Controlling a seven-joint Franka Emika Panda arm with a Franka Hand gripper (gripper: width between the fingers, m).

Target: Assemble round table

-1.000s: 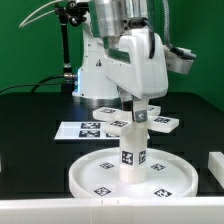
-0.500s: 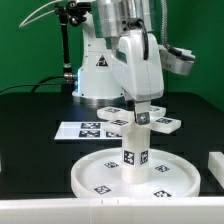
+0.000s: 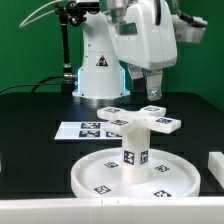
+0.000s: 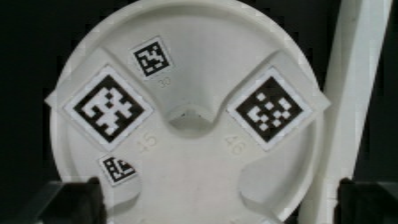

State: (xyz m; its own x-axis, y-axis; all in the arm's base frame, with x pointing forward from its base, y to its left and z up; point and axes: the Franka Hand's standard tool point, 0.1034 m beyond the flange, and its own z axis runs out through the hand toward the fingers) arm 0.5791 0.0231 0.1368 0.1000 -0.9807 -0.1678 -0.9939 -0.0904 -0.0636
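Note:
The large round disc [image 3: 100, 178] lies flat at the front of the table. The short thick leg [image 3: 133, 153] stands upright at its centre, tags facing me. The cross-shaped foot [image 3: 142, 122] rests across the top of the leg. My gripper [image 3: 152, 92] hangs open and empty above the foot, clear of it. In the wrist view the white tagged top of the set [image 4: 196, 110] fills the picture, and my dark fingertips [image 4: 71, 200] stand wide apart at either side of it, around the gripper's midpoint [image 4: 217, 202].
The marker board [image 3: 82, 128] lies behind the disc towards the exterior view's left. A plain white block [image 3: 215, 163] sits at the right edge. The robot's base [image 3: 97, 70] stands at the back.
My gripper has opened, let go of the foot on top of the leg, and risen up and slightly to the exterior view's right. The foot, leg and disc have stayed put.

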